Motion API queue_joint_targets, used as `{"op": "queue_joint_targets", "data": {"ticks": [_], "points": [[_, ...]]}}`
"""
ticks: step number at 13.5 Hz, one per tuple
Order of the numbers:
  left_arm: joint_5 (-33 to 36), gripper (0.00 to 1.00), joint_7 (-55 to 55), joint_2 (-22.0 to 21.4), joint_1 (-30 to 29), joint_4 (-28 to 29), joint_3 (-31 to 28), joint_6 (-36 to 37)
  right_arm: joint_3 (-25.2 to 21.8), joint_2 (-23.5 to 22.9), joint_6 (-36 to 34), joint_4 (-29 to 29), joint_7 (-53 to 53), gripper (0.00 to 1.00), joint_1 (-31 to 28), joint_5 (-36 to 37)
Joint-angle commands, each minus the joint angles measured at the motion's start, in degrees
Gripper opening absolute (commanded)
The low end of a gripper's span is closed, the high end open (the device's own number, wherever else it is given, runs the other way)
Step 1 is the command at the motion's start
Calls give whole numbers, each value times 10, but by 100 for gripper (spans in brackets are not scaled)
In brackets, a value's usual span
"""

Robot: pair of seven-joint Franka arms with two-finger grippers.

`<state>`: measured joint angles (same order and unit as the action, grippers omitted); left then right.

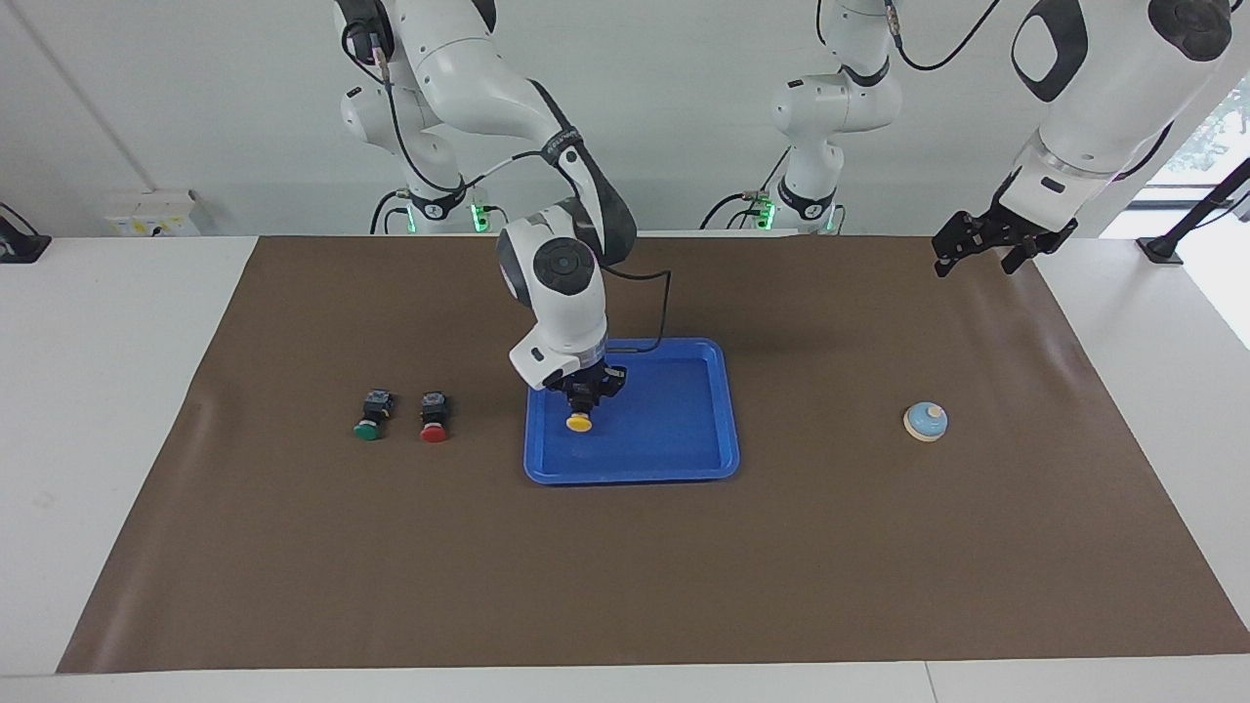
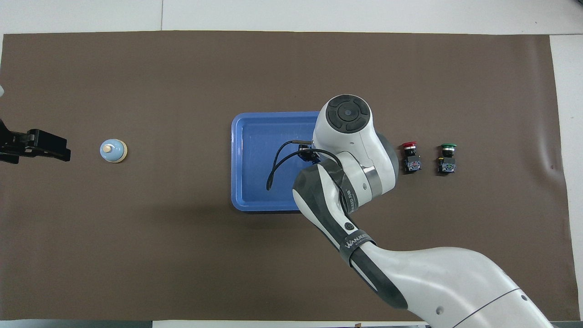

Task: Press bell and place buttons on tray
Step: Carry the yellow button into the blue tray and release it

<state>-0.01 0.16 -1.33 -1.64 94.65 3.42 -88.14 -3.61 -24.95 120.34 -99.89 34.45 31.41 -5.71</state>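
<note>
My right gripper [image 1: 583, 394] is shut on the yellow button [image 1: 579, 422] and holds it low inside the blue tray [image 1: 635, 477], toward the right arm's end of it. In the overhead view the arm hides this gripper and the yellow button, and only part of the tray [image 2: 255, 159] shows. The red button [image 1: 434, 416] [image 2: 411, 157] and the green button [image 1: 371, 415] [image 2: 447, 158] lie side by side on the mat beside the tray. The light-blue bell [image 1: 925, 421] [image 2: 113, 150] stands toward the left arm's end. My left gripper [image 1: 981, 244] [image 2: 45, 150] waits raised beside the bell.
A brown mat [image 1: 625, 586] covers most of the white table. A black cable [image 2: 273, 173] loops from the right wrist over the tray.
</note>
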Motion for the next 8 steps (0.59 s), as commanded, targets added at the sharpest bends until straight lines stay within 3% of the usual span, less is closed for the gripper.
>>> {"op": "queue_joint_targets", "data": {"ticks": [1,3,4,5,6,8], "points": [[-4,100,-2,-3,5,-3,-5,3,-3,15,12,-30,-6,0,1,-5],[-4,100,-2,-3,5,-3,-5,3,-3,23,18,-53,-12,6,8,-1],[-4,100,-2,-3,4,-3,-5,3,-3,24,23,-60,-12,18,12,2],[-4,100,-2,-3,5,-3,-5,3,-3,25,19,-60,-12,62,12,4],[-4,100,-2,-3,5,-3,-5,3,-3,25,15,-59,-11,100,13,11],[-4,100,-2,-3,4,-3,-5,3,-4,42,0,-51,-15,100,7,33]]}}
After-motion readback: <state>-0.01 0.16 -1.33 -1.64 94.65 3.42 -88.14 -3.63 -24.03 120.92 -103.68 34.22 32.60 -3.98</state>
